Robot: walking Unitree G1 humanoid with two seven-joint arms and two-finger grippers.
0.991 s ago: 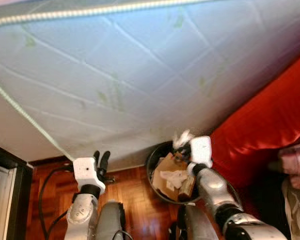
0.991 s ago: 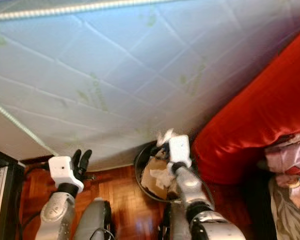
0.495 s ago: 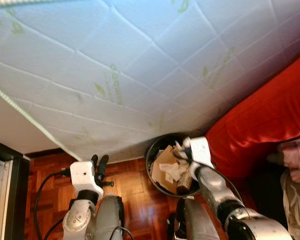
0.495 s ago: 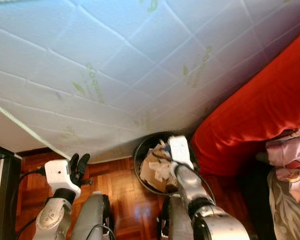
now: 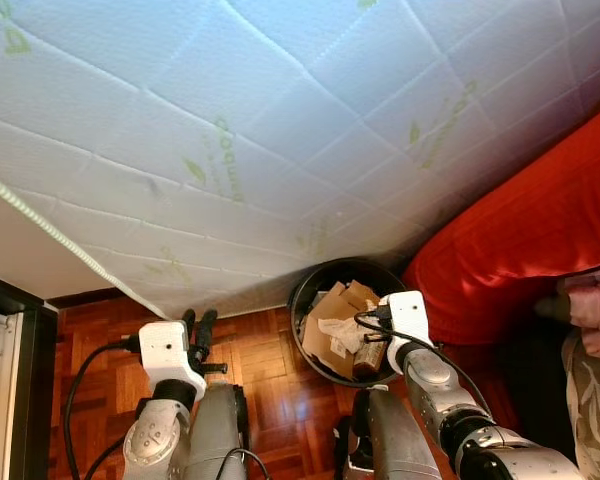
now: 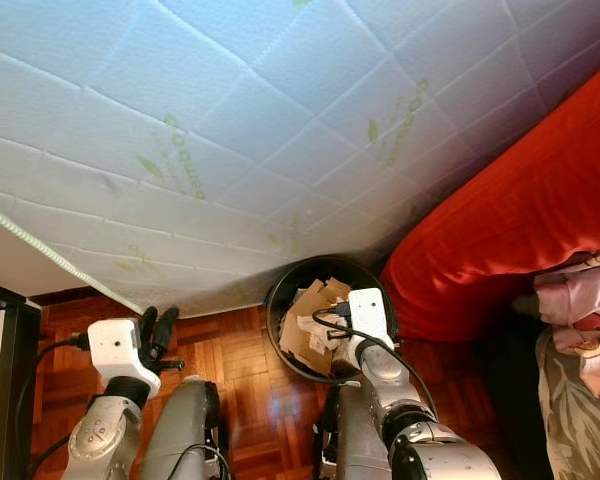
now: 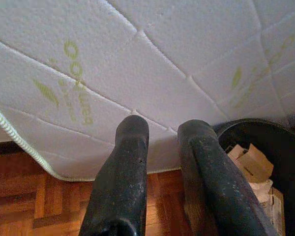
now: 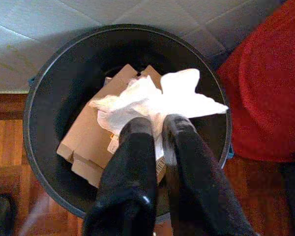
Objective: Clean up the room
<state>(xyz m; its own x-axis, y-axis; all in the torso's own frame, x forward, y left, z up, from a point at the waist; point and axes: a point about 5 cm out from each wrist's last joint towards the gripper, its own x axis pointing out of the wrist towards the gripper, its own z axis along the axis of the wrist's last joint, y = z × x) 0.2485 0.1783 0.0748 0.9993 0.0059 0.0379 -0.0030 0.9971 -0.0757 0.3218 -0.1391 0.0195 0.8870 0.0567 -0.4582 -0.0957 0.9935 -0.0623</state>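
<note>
hidden: right gripper [image 8: 157, 125] fingertips buried in the crumpled white tissue [image 8: 155, 101]; head views show mostly its white wrist block, jaws hard to make out there
cut off: round black plastic bin [image 5: 310, 295] near rim partly behind the right arm; quilted white mattress [image 5: 280, 120] and red cushion [image 5: 530, 240] run off frame
right jaws: pressed close, pinching the tissue, held just over the bin
tissue: above flattened brown cardboard pieces [image 8: 91, 135] in the bin
left gripper [image 7: 162, 135]: jaws slightly spread, nothing between them, pointing at the mattress edge
surface: reddish parquet floor [image 5: 270, 365]; bin stands on it, against the mattress, cushion just beside
room: pink patterned fabric [image 6: 580, 310] at far right, blurry
</note>
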